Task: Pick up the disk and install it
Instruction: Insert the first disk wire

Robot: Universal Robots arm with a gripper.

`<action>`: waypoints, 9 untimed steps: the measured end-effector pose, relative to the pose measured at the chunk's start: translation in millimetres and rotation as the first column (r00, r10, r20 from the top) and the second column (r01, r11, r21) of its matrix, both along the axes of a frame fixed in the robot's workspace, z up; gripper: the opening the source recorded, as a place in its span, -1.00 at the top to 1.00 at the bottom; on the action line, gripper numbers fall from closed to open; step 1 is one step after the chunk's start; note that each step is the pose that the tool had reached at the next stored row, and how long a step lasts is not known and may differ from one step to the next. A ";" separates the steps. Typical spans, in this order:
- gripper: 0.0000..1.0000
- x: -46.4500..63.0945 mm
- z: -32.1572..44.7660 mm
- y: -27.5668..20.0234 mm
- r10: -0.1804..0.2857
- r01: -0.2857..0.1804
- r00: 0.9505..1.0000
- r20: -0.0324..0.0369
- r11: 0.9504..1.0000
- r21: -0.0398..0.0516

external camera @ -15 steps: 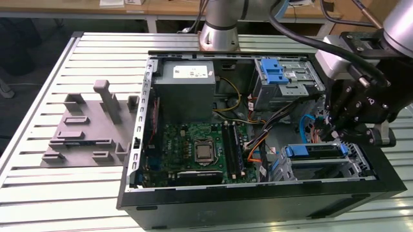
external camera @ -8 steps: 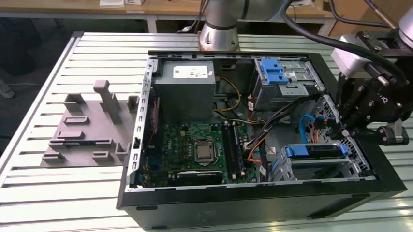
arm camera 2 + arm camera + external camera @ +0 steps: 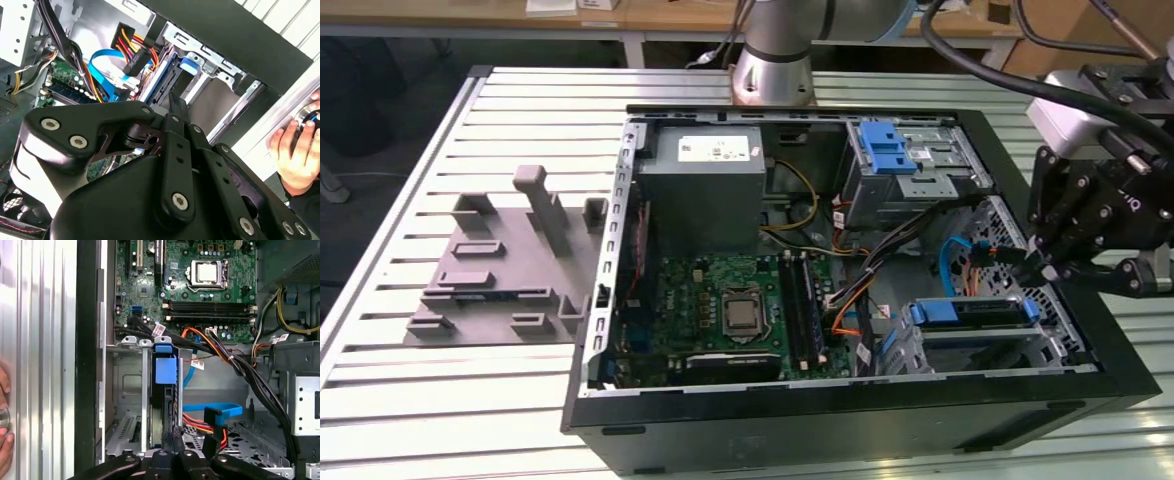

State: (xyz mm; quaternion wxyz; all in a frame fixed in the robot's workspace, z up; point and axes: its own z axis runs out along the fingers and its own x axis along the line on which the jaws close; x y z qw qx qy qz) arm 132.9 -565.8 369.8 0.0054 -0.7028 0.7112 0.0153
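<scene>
Gripper [image 3: 176,434] closed, nothing held, at disk's [image 3: 166,371] end | risk: disk jammed if pushed askew; nearby cables [image 3: 220,416] snagged.

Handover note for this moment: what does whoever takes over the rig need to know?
Gripper: shut, empty, tips close to the end of the disk; contact unclear.
Disk: on edge in the drive cage of the open computer case.
Done: disk picked up and slotted in.
Left: full seating cannot be confirmed.
A person's hand is beside the case.
</scene>
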 end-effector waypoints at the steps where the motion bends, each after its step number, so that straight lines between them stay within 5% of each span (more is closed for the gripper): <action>1: 0.76 0.4 0.0 0.4 0.000 0.000 1.000 0.000 1.000 0.000; 9: 0.76 1.2 0.1 8.5 -0.023 0.023 1.000 0.000 1.000 0.000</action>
